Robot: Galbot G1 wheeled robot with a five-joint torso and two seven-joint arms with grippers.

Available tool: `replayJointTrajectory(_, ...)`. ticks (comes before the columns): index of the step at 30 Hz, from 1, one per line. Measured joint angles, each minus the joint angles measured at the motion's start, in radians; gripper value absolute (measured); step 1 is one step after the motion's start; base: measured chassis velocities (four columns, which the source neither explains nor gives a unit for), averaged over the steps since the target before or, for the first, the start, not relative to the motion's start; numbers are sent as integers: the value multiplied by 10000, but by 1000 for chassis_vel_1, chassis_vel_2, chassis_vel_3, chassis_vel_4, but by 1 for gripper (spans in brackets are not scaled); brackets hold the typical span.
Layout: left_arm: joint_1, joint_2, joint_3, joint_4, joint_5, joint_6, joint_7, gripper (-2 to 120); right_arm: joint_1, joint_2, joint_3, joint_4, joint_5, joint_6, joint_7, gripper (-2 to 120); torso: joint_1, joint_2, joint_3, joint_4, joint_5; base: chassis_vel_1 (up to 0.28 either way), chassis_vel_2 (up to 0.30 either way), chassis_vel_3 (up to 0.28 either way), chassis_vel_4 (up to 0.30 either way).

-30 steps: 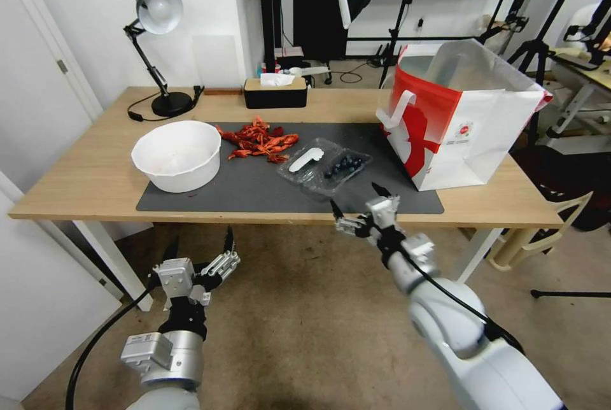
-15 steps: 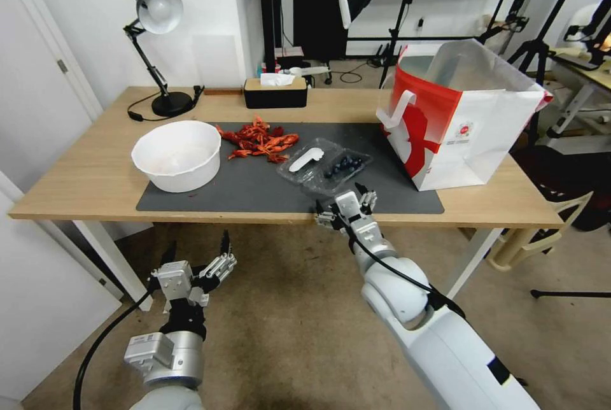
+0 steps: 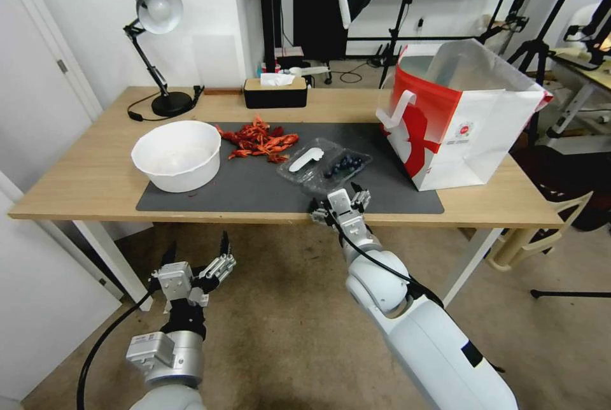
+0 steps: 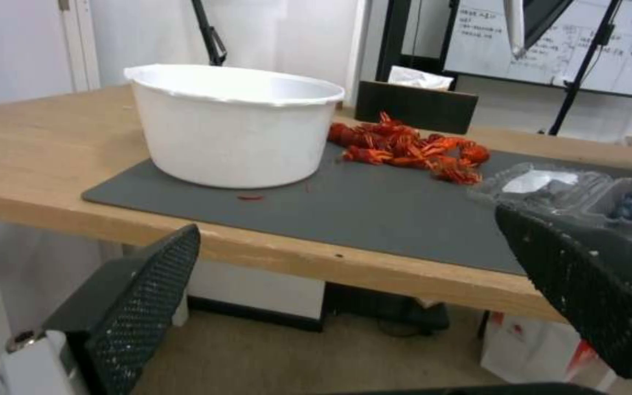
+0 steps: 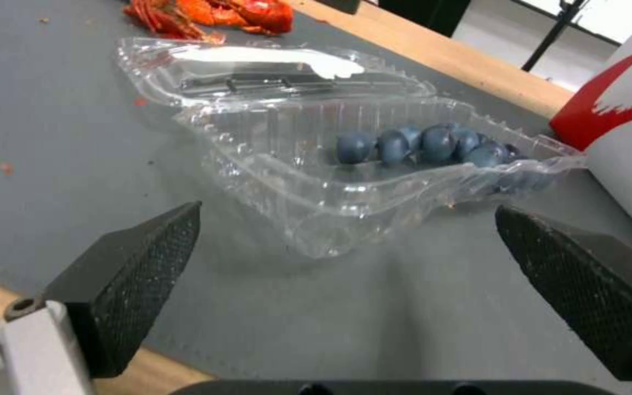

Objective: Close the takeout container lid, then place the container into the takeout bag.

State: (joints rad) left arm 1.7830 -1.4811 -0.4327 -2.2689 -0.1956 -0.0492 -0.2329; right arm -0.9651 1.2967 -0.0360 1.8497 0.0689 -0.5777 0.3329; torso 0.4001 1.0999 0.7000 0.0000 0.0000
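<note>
The right gripper (image 3: 337,204) hangs at the near edge of the table (image 3: 83,174), its fingers (image 5: 129,274) spread wide apart and holding nothing, aimed at the takeout container (image 5: 374,164) just beyond them on the dark mat (image 3: 254,184). The clamshell lies fully open: the half nearer the gripper holds the blueberries (image 5: 433,144) bunched along one wall, and the lid (image 5: 272,68), with its long white label, lies flat on the mat on the far side, joined along the hinge. To close it well, the gripper probably needs to get past the berry tray and under the lid's free outer edge, then swing that half up and over about the hinge; pushing sideways on the light tray would likely just slide the whole box across the mat or tip berries out. A final downward press near the rim should be needed for the thin plastic to snap shut. The right arm is stretched forward and up from the shoulder, wrist about level with the tabletop, so the fingers approach low and nearly horizontal. The left gripper (image 3: 194,257) sits parked a little above table height, just short of the near edge, in front of the white bowl (image 3: 177,154), fingers also apart and empty. The takeout bag (image 3: 464,117) stands open-mouthed to the right of the container, near it but not touching, with crayfish shells (image 3: 259,139) piled just behind the lid.
</note>
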Motion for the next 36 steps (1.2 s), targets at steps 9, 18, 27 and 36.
replayJointTrajectory(9, 36, -1, 40, 23, 15, -70, -10, 100, 81, -12, 205, -48, 93, 18, 95, 100, 0, 0, 0, 0, 1, 0, 0, 0, 0)
replayJointTrajectory(18, 41, 17, 93, 93, 51, -90, -8, 100, 20, -219, 619, 61, 235, 17, 72, 100, 0, 0, 0, 0, 0, 0, 0, 0, 0)
replayJointTrajectory(27, 55, -1, 224, 224, 139, -181, 7, 100, -222, -461, 1042, 285, 361, 29, 35, 100, -1, 2, 0, 0, 2, 0, 0, 0, 0)
replayJointTrajectory(36, 126, -5, 307, 306, 248, -338, 36, 100, -424, -760, 1644, 490, 663, 53, 0, 100, 0, 2, 0, 0, 1, 0, 0, 0, 0)
